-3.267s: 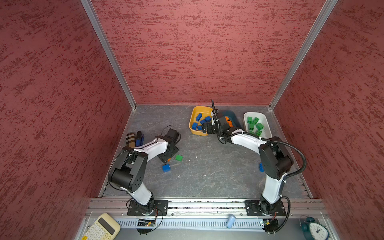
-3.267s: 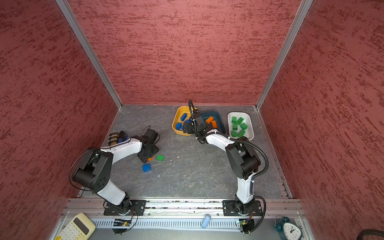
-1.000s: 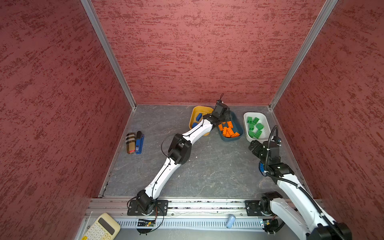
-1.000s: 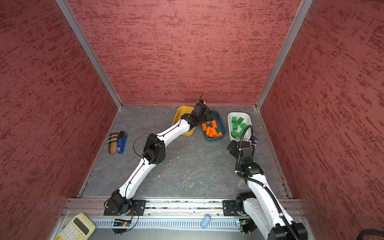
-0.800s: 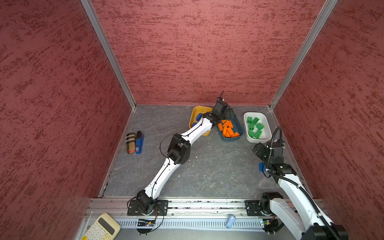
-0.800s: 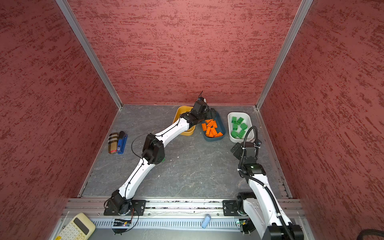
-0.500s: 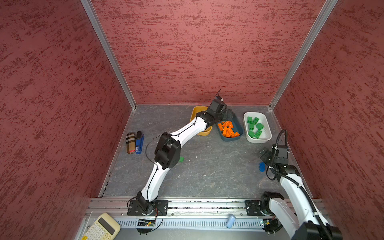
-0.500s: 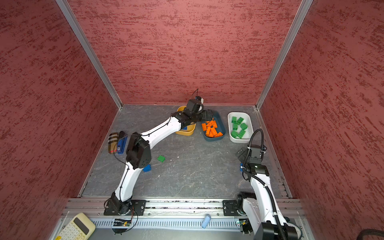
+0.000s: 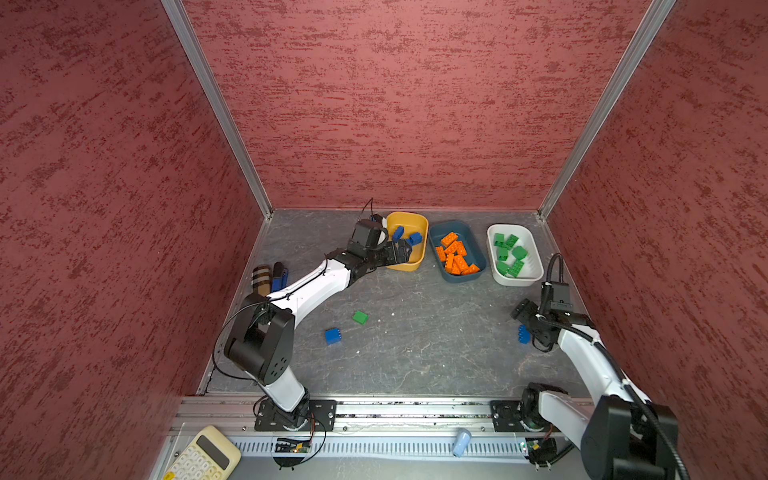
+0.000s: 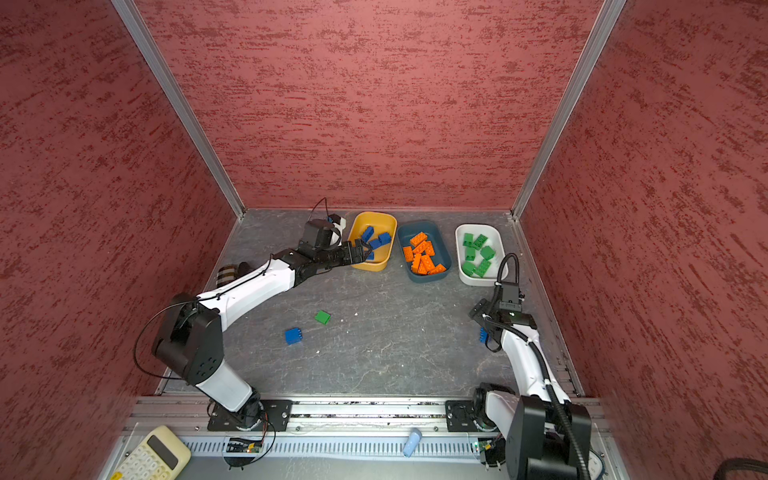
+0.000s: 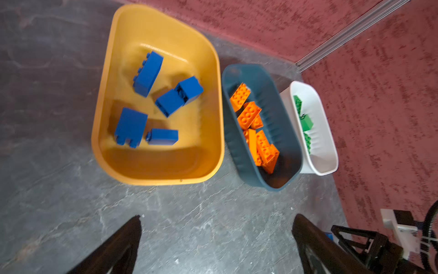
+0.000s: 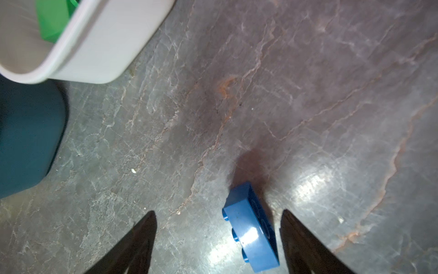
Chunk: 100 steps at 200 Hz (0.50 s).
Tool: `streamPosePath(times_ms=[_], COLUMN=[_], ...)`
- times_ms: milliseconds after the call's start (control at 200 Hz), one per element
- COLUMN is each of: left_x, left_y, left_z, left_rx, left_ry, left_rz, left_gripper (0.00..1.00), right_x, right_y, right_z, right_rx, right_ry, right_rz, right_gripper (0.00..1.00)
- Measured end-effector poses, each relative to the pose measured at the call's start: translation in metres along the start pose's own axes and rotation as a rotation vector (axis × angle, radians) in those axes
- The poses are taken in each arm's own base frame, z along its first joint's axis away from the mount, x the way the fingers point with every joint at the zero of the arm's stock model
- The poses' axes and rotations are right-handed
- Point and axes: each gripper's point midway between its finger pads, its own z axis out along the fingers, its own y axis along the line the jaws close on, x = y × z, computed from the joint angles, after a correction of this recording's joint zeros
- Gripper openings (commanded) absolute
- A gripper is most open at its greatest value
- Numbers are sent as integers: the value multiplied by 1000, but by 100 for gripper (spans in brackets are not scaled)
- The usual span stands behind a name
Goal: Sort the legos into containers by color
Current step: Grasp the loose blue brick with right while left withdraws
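Blue legos lie in the yellow container (image 9: 405,268), orange ones in the teal container (image 9: 465,278) and green ones in the white container (image 9: 517,280). My left gripper (image 9: 400,252) hangs open and empty by the yellow container's near left wall; the left wrist view shows bare floor between its fingertips (image 11: 136,220). Over a blue lego (image 12: 251,227) lying on its side at the right front, my right gripper (image 12: 218,213) is open. The lego sits between the jaws, close to one finger, untouched. A green lego (image 9: 360,317) and a blue lego (image 9: 333,336) lie loose mid-floor.
A striped item (image 9: 261,279) and dark blue pen-like items (image 9: 279,275) lie by the left wall. A calculator (image 9: 203,457) and a pale blue cylinder (image 9: 461,442) rest on the front rail. Red walls close in three sides.
My left arm has drawn back from over the teal container to the yellow one's near side, jaws now open. My right gripper has swung to the right front, down around the blue lego, jaws narrowing.
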Motion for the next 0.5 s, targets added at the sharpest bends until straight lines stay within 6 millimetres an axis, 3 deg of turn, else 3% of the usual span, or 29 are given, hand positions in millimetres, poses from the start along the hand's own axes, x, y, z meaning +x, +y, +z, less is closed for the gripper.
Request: streamPosePath(times_ms=[100,306,501], left_x=[10,2,5], left_y=[5,-3,-1], left_z=[-4,-15,-14], left_rx=[-10,14,16], left_ry=[17,-14,-9], left_rz=[-3,5,4], left_gripper=[100,100,99], right_x=[6,14,19], right_y=[-4,-8,-7], right_z=[6,15,19], right_rx=[25,53,68], right_ry=[34,80,101], right_rz=[-3,-25,-46], right_gripper=[76,65,46])
